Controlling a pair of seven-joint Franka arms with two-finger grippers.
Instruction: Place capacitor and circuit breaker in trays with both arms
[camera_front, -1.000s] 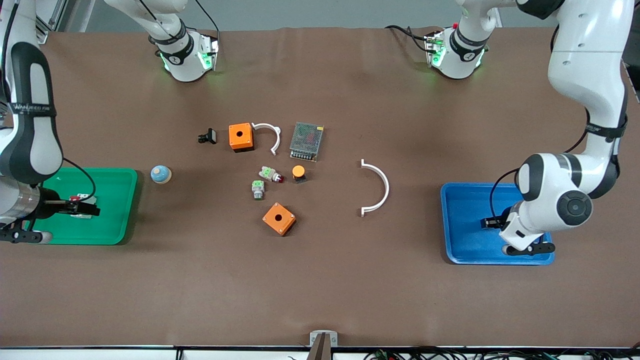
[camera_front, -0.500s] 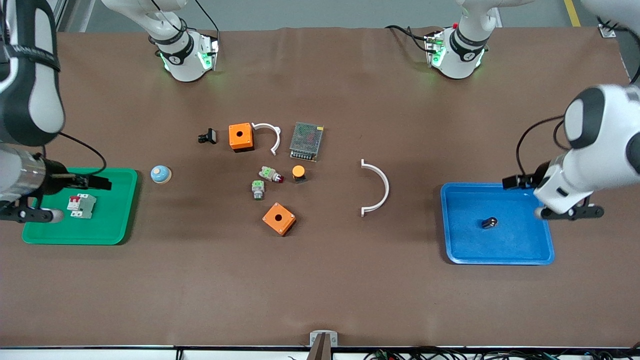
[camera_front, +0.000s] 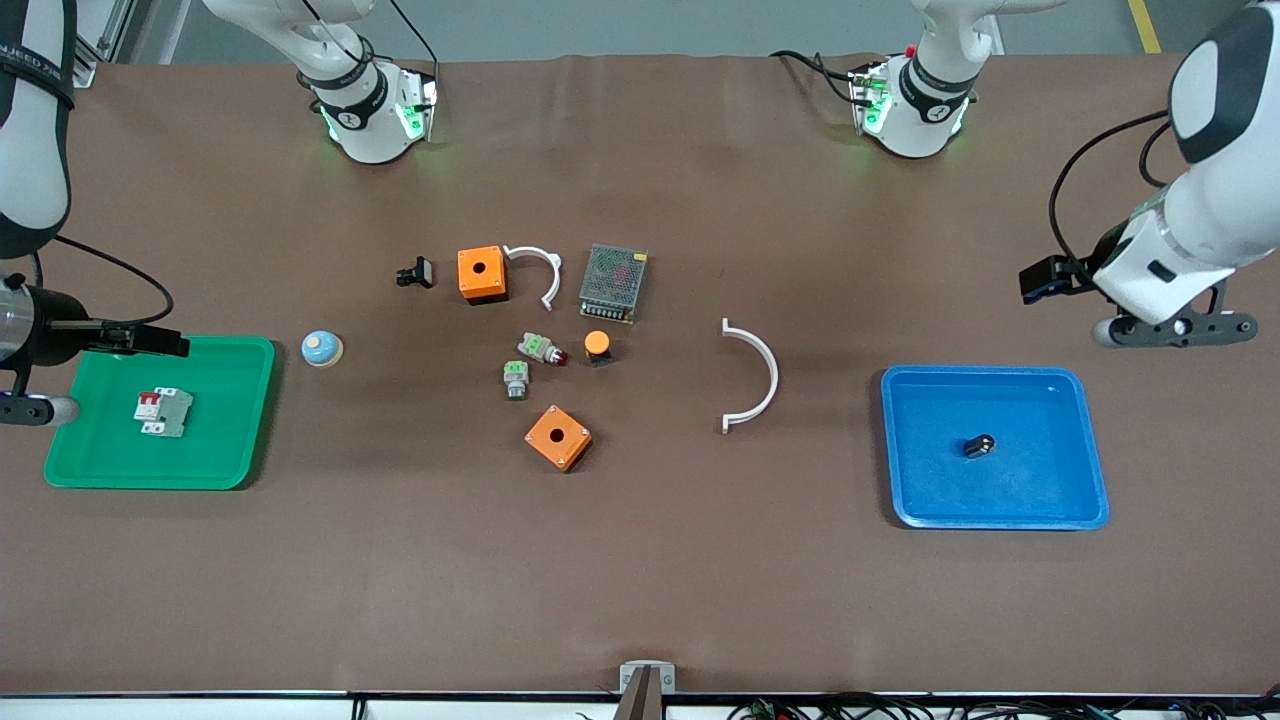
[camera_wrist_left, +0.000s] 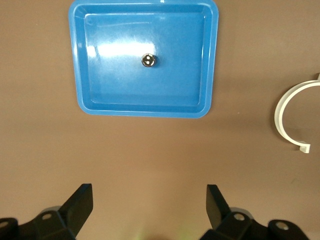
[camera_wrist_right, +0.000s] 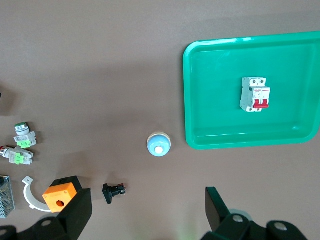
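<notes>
The capacitor (camera_front: 979, 445), a tiny black cylinder with a silvery end, lies alone in the blue tray (camera_front: 1000, 520) at the left arm's end of the table. It also shows in the left wrist view (camera_wrist_left: 148, 60), in the blue tray (camera_wrist_left: 145, 111). My left gripper (camera_front: 1037, 278) is open and empty, raised over bare table beside that tray (camera_wrist_left: 150, 205). The circuit breaker (camera_front: 163, 412), white-grey with red levers, lies in the green tray (camera_front: 230, 440) and shows in the right wrist view (camera_wrist_right: 255, 94). My right gripper (camera_front: 160, 343) is open and empty over that tray's edge (camera_wrist_right: 148, 207).
Mid-table lie two orange boxes (camera_front: 482, 274) (camera_front: 558, 437), two white arcs (camera_front: 757, 375) (camera_front: 540, 268), a metal mesh power supply (camera_front: 613, 282), an orange-capped button (camera_front: 597, 346), two grey-green push-buttons (camera_front: 516, 379), a black clip (camera_front: 415, 272) and a blue-white knob (camera_front: 322, 348).
Both grippers were lower, over their trays. They have let go, risen and drawn back, leaving the capacitor in the blue tray and the circuit breaker in the green tray.
</notes>
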